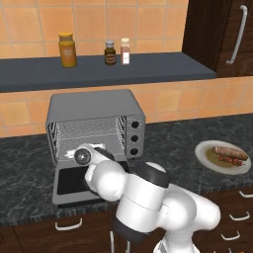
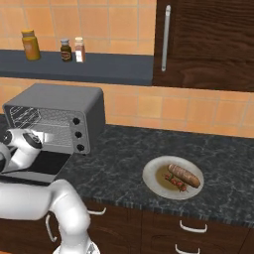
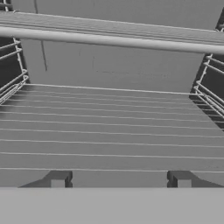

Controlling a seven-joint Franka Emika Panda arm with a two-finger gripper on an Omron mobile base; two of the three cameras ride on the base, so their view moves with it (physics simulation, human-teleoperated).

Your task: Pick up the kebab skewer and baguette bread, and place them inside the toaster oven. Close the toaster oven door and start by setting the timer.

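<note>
One toaster oven (image 1: 94,123), three knobs (image 1: 134,138), three bottles (image 1: 109,52), one plate (image 1: 205,153).

Arm (image 1: 148,197) is showing as glossy white, built of rounded, bulbous shell segments. Dark, near-black bands are separating the segments at the joints (clearest below the big elbow shell in the left base view). A round dark grey cap with a lighter centre is sitting on the end of one link (image 1: 81,156). Hand (image 3: 120,179) is presenting two small dark grey, squared finger tips (image 3: 57,178), each with a lighter pad face.
</note>
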